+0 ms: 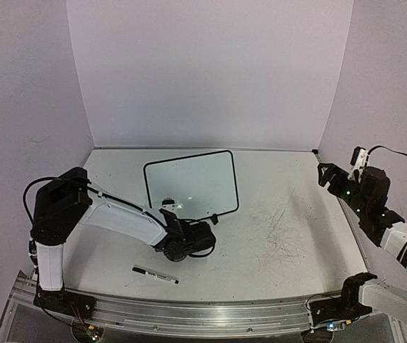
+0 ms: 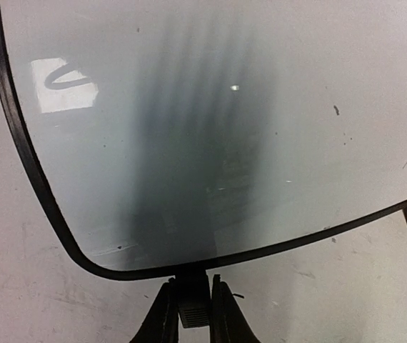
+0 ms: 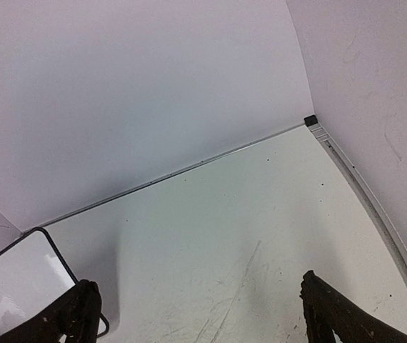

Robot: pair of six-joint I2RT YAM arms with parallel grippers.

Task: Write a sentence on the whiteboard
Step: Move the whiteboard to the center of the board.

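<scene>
The small white whiteboard (image 1: 189,187) with a thin black frame is lying on the grey counter (image 1: 282,236), its black foot (image 2: 193,296) sitting pinched between the left fingers (image 2: 162,318); the right fingers (image 3: 75,318) are standing wide apart.

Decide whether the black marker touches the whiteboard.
Apart. Top external view shows bare tabletop separating the marker from the whiteboard.

Soft, even overhead light, lilac-tinted walls (image 1: 210,71), striped grey shadow and small glare spots across the whiteboard (image 2: 189,143), wrist views slightly soft, edges bowed.
</scene>
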